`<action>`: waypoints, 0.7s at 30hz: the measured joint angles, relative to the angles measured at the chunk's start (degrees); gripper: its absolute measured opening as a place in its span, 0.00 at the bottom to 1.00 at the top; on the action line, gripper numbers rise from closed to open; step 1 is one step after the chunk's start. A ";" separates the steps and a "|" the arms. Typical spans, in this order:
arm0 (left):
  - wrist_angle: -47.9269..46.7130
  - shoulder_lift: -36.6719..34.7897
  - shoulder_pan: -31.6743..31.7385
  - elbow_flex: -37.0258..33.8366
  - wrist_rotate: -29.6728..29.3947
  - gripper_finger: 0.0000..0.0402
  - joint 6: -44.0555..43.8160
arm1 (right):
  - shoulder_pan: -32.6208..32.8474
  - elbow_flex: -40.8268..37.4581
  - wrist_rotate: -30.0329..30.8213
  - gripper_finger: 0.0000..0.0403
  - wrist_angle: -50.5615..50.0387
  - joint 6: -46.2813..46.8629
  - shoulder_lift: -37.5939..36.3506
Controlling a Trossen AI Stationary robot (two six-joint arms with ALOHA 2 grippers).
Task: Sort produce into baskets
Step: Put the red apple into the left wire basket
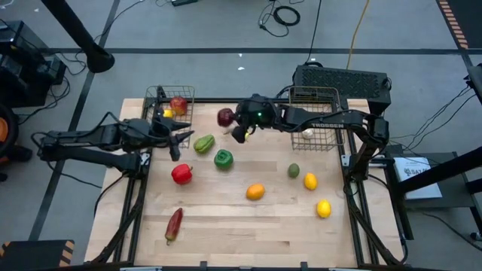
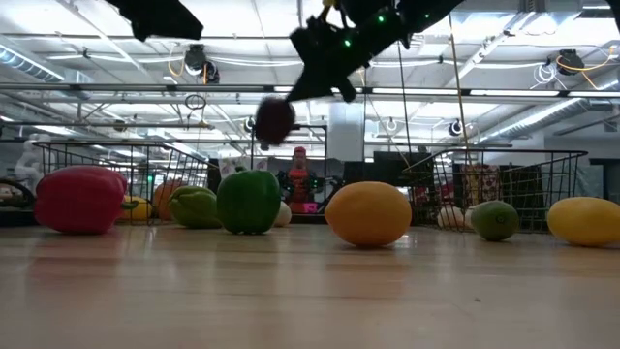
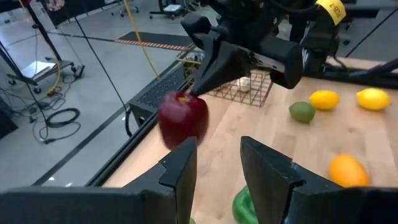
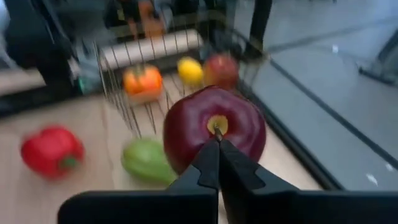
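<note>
Right wrist view shows the dark red apple [image 4: 214, 134] hanging from its stem, pinched between the tips of my right gripper [image 4: 217, 138], jaws nearly together, up off the table and short of the left basket [image 1: 170, 105], which already holds an apple, an orange and a lemon. My worry is that thin stem: it could slip or twist loose, and the apple would drop beside the light green pepper [image 1: 203, 143]. My left gripper [image 3: 217, 155] waits higher up, to the left of it, fingers apart, holding nothing
</note>
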 joint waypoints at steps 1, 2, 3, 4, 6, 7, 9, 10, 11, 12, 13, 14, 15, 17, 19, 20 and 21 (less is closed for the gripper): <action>0.01 -0.45 -0.01 0.00 0.02 0.33 -0.06 | -0.01 0.00 -0.76 0.00 1.92 0.32 0.00; -0.01 -0.86 0.00 0.00 0.04 0.33 -0.11 | -0.01 0.00 -1.62 0.00 3.94 0.65 0.00; 0.02 -1.18 0.00 0.00 0.13 0.33 -0.11 | -0.01 0.00 -2.23 0.00 6.13 1.02 0.00; 0.05 -1.47 0.00 0.00 0.23 0.33 -0.11 | 0.00 0.00 -2.73 0.00 8.19 1.41 0.00; 0.03 -1.81 0.00 0.00 0.28 0.33 -0.11 | 0.26 0.00 -2.83 0.00 12.58 2.16 0.35; 0.09 -1.95 0.00 0.00 0.30 0.33 -0.11 | 0.36 0.02 -2.87 0.00 14.70 2.24 0.58; 0.14 -2.35 0.00 0.00 0.34 0.33 -0.08 | 0.83 0.02 -2.83 0.00 17.88 2.84 1.53; 0.38 -2.52 0.00 0.00 0.34 0.33 -0.07 | 1.05 0.02 -2.86 0.00 20.31 3.26 2.20; 0.52 -2.80 0.00 0.00 0.37 0.33 0.02 | 1.17 0.02 -2.86 0.00 21.80 3.74 2.73; 0.57 -3.01 0.00 0.00 0.37 0.33 0.12 | 1.37 0.04 -2.85 0.00 23.18 4.15 3.49; 0.82 -3.20 0.00 0.00 0.37 0.33 0.14 | 1.58 0.34 -2.85 0.00 24.39 4.56 4.35; 0.92 -3.54 0.00 0.00 0.37 0.33 0.16 | 1.62 0.91 -2.85 0.00 24.48 4.80 5.15; 0.70 -3.93 0.00 0.00 0.38 0.33 0.29 | 1.82 1.33 -2.84 0.00 24.32 4.86 6.02; 0.69 -4.54 0.00 0.00 0.37 0.33 0.30 | 2.14 2.19 -2.82 0.00 22.95 4.86 7.56; 0.46 -5.14 -0.01 0.00 0.39 0.33 0.31 | 2.25 3.03 -2.47 0.00 18.49 4.22 8.55; 0.30 -5.40 -0.01 0.00 0.39 0.33 0.30 | 2.28 3.42 -2.02 0.00 15.58 3.66 8.76; -0.02 -5.58 0.00 0.00 0.39 0.33 0.31 | 2.31 3.64 -0.74 0.00 12.63 3.38 8.76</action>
